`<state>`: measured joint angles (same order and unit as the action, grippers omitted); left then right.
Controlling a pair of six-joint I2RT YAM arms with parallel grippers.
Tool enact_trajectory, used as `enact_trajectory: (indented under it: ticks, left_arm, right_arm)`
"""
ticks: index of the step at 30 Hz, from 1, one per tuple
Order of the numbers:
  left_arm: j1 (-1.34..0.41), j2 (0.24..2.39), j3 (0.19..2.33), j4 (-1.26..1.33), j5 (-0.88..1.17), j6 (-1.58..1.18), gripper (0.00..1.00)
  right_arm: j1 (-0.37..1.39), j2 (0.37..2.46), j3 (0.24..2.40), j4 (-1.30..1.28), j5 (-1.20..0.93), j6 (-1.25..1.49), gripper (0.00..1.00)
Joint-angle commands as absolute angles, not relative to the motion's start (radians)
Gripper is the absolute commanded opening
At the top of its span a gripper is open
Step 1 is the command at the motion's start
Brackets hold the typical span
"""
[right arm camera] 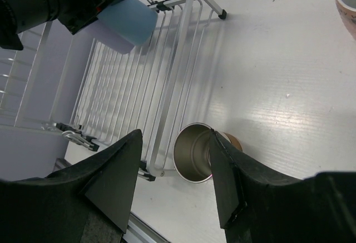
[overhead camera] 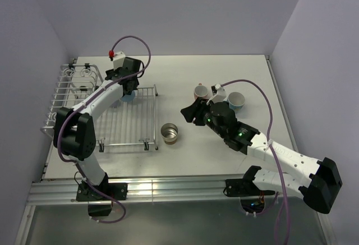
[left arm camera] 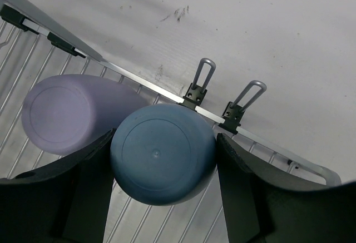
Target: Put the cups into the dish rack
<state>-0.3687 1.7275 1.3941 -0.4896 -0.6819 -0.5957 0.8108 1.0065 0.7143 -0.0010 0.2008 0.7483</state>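
Only the lavender cup (left arm camera: 67,112) sits in the dish rack (overhead camera: 129,127); left hand (left arm camera: 164,140) holds blue cup (left arm camera: 161,157), right hand (right arm camera: 175,137) part open.

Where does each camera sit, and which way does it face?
Top external: overhead from behind, looking down on the table; left arm and right arm show.
Left wrist: on the left arm, looking past the left claw at the mid-blue cup it grips, lavender cup beside.
Right wrist: on the right arm, facing the steel cup and dish rack through the open right claw.
Shared: both wrist views show the mid-blue cup and dish rack.
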Motion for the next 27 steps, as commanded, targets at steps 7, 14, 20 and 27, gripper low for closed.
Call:
enact_trajectory:
  ticks: [7,14,20,27]
  left_arm:
    - [-0.368,1.746,1.365,-0.419,-0.750,-0.624,0.09]
    - [-0.373,1.738,1.335,-0.405,-0.747,-0.637,0.61]
    - [-0.379,1.738,1.341,-0.411,-0.744,-0.641,0.81]
    - [-0.396,1.720,1.341,-0.406,-0.747,-0.634,0.88]
  right_arm:
    - [0.805,1.019,0.739,0.044,0.207,0.729,0.59]
    - [0.805,1.035,0.739,0.049,0.202,0.729,0.58]
    - [0.807,1.035,0.733,0.054,0.204,0.733,0.58]
    - [0.805,1.035,0.727,0.052,0.209,0.733,0.58]
